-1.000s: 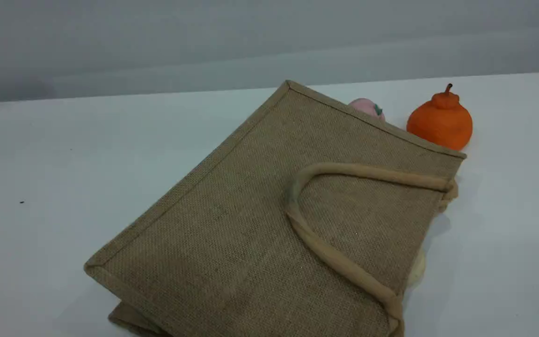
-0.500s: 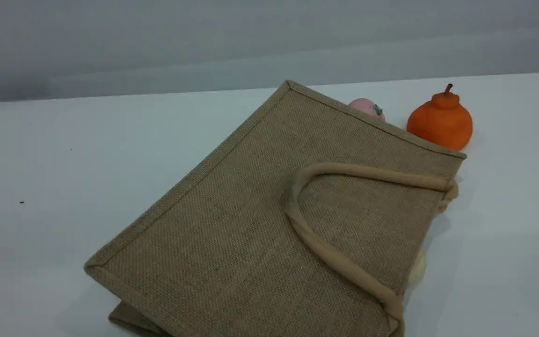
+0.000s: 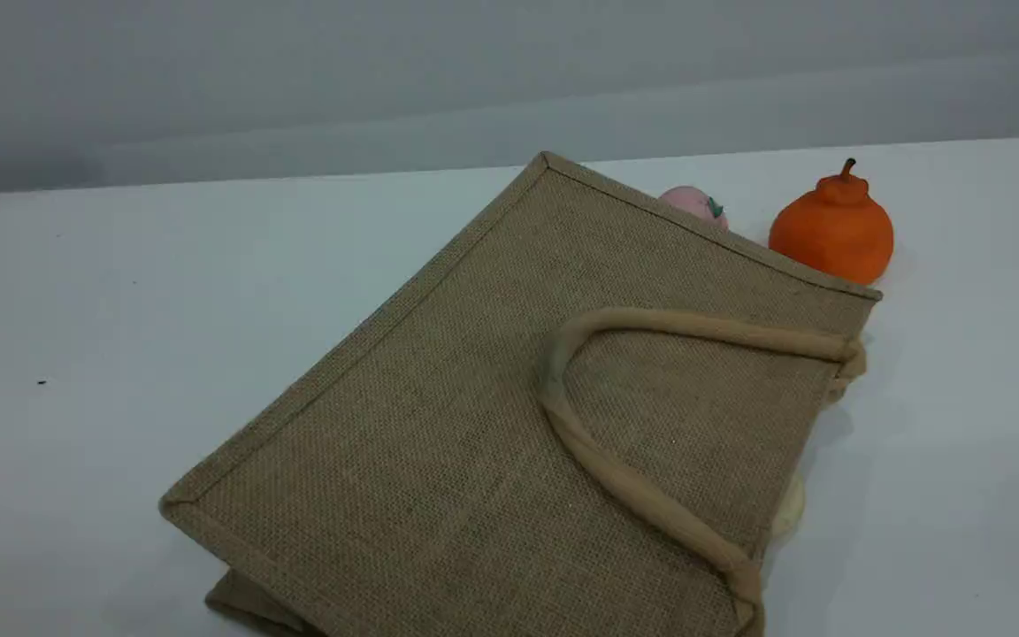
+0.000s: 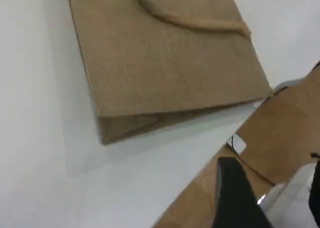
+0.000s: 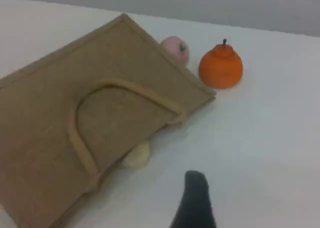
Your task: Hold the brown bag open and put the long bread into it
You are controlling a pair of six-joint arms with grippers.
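The brown bag [image 3: 492,425] lies flat on the white table with its mouth toward the right. One beige handle [image 3: 633,487] is folded back over its upper side. The long bread does not show. A pale cream lump [image 3: 788,511] peeks out under the mouth edge, and I cannot tell what it is. Neither gripper appears in the scene view. My left gripper [image 4: 275,208] hovers off the bag's [image 4: 165,62] near side, its fingertips apart with nothing between them. Only one dark fingertip [image 5: 196,200] of my right gripper shows, above bare table near the cream lump [image 5: 136,156], holding nothing.
An orange fruit [image 3: 832,230] with a stem and a small pink fruit [image 3: 695,202] sit behind the bag's far corner. In the left wrist view the table edge [image 4: 210,163] runs close to the gripper, with brown cardboard [image 4: 285,128] beyond it.
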